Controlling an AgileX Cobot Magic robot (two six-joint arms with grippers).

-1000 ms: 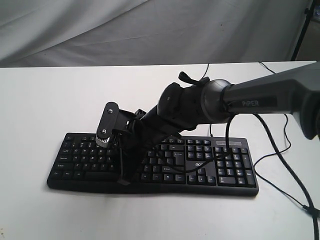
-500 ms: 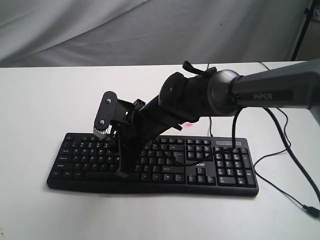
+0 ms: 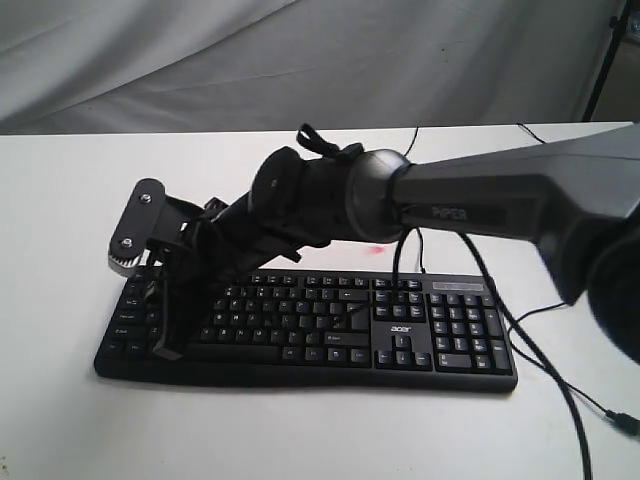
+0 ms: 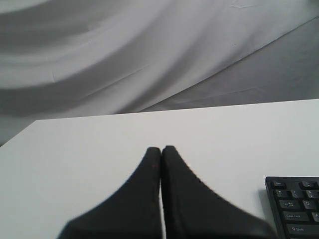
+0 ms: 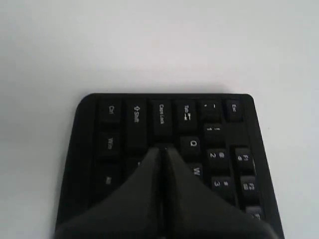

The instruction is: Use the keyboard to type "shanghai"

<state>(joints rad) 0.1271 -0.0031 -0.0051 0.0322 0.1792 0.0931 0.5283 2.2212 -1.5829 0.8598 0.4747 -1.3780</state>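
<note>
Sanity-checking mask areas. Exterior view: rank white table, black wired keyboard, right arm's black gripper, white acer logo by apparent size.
white table
black wired keyboard
right arm's black gripper
white acer logo
No close calls.

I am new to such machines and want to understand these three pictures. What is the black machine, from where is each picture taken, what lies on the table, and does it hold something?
It is a robot with two arms, each ending in a two-finger gripper. The wide picture comes from a camera standing apart: it shows the right arm reaching over a black keyboard on a white table. The other two come from cameras on the wrists, looking along the fingers. The right gripper is shut, its tips near the Caps Lock key; whether they press a key I cannot tell. The left gripper is shut too, over the table beside the keyboard's corner. Neither holds anything.
</note>
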